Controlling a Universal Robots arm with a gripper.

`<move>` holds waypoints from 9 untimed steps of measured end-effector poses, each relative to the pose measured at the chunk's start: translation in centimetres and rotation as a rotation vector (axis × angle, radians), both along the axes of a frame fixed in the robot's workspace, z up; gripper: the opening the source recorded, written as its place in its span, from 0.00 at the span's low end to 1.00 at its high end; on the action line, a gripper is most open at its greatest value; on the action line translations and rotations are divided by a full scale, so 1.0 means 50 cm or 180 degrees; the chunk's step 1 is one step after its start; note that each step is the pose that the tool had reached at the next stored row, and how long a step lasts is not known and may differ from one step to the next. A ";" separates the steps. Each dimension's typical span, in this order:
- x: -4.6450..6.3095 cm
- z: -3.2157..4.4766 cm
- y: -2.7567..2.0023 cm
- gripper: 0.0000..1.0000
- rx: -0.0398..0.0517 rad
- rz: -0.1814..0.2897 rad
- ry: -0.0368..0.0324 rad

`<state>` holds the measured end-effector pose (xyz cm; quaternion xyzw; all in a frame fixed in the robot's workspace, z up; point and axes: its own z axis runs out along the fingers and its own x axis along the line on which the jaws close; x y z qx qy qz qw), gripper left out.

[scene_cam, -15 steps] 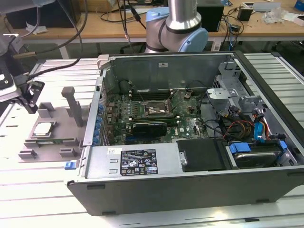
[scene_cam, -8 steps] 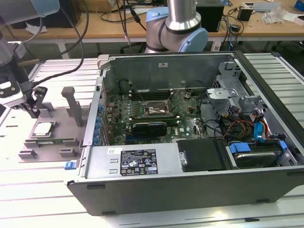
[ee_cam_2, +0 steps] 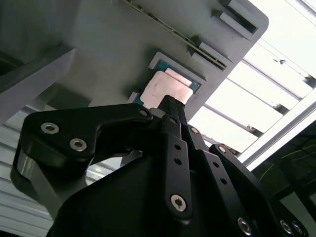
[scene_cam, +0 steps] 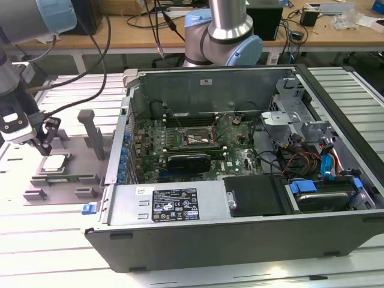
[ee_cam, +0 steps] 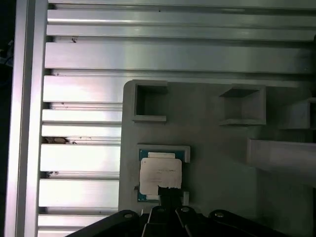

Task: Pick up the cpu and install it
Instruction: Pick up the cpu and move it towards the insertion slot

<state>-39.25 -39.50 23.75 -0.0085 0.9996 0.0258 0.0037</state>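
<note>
Hovering over one tray's [scene_cam: 75, 144] single cpu [scene_cam: 53, 163] is one end effector [scene_cam: 45, 147].

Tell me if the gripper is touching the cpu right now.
Cannot tell. In both wrist views the gripper overlaps the cpu, hiding any contact or gap. The exterior view does not settle it either.

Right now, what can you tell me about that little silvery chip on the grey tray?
The cpu is a small flat square with a pale silvery metal top over a green edge. It lies flat in a framed pocket of the grey tray, beside the open computer case. The gripper is right over one edge; contact cannot be told.
</note>
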 end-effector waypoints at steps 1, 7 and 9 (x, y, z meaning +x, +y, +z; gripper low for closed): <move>-0.001 -0.003 0.0001 0.11 0.0000 -0.0001 0.0001; -0.001 -0.032 -0.0001 0.11 0.0000 -0.0047 0.0007; -0.001 -0.041 -0.0014 0.11 0.0000 -0.0049 0.0007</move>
